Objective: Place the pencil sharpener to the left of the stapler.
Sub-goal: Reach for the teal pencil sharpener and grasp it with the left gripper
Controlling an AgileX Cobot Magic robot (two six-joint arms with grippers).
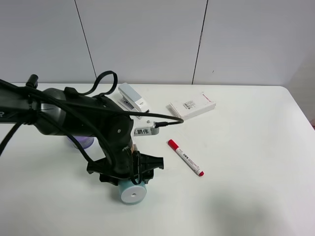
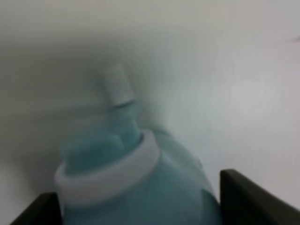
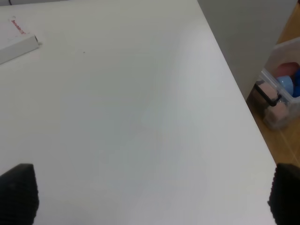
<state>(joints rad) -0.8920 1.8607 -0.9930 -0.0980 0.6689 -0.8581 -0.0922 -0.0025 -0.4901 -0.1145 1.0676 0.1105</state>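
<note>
The teal pencil sharpener (image 1: 132, 191) lies on its side near the table's front left, white round base toward the camera. My left gripper (image 1: 129, 172) is down over it. In the left wrist view the blurred sharpener (image 2: 136, 183) fills the gap between the two dark fingers (image 2: 251, 199), its white-banded neck pointing away, and both fingers look pressed against its body. The white and grey stapler (image 1: 133, 100) sits well behind it, toward the back. My right gripper (image 3: 150, 197) is open over bare table, nothing between its fingertips; the exterior view does not show it.
A red marker (image 1: 185, 157) lies right of the left gripper. A flat white box (image 1: 191, 104) sits at the back, its corner (image 3: 16, 44) also in the right wrist view. A purple puck (image 1: 81, 142) peeks from behind the left arm. A plastic bin (image 3: 281, 89) stands beyond the table's edge.
</note>
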